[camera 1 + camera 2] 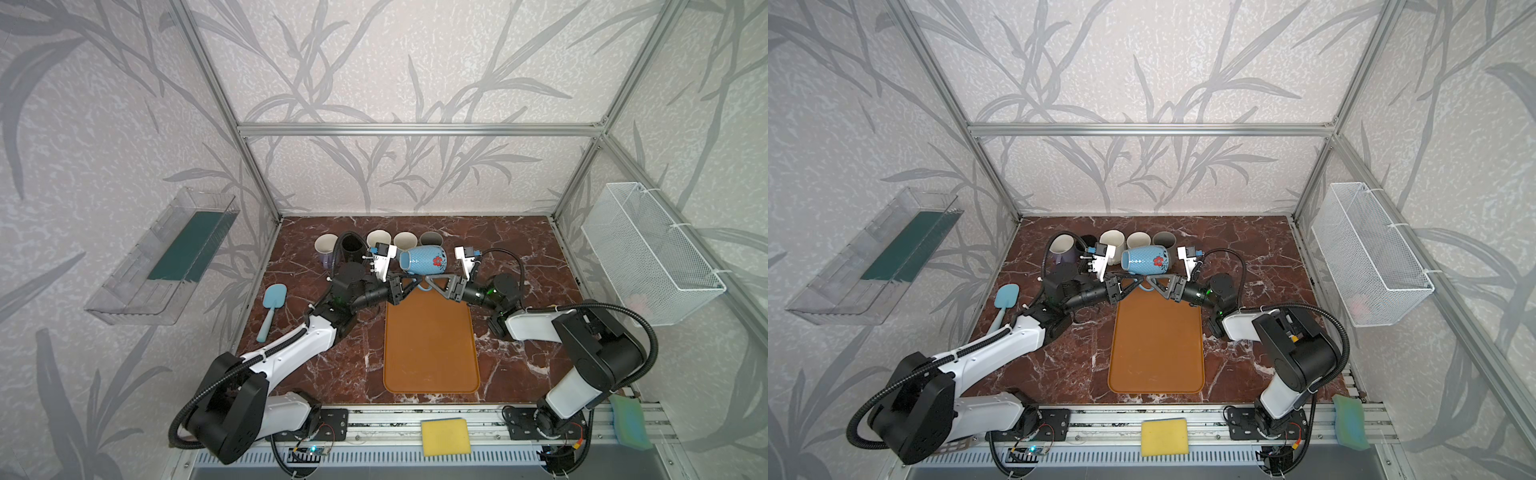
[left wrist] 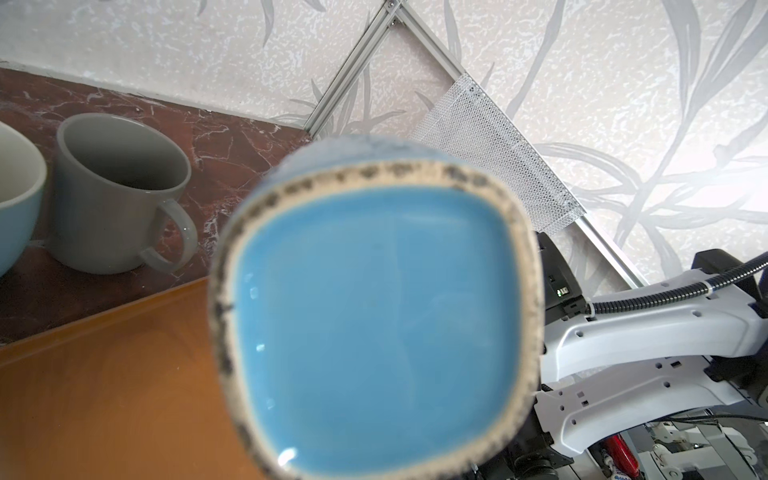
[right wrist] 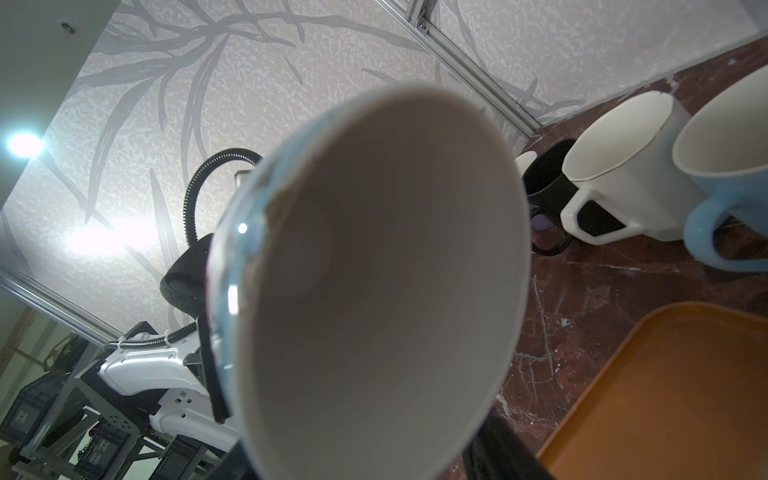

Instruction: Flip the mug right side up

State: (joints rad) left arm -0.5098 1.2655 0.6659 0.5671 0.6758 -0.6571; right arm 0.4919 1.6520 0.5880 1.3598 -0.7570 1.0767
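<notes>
Soft even light, warped edges, blurry wrist close-ups, glaring lamps (image 3: 25, 143)

I can't read any words or numbers here — no labels, no brand names, no signs. The blue mug (image 1: 424, 259) has a red flower (image 1: 436, 261) on its side, but that is a picture, not writing. A little green light (image 2: 562, 291) glows — too tiny to read.

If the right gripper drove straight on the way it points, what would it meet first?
Probably the blue mug, lying sideways with its mouth toward the right gripper; the left gripper sits just beyond.
</notes>
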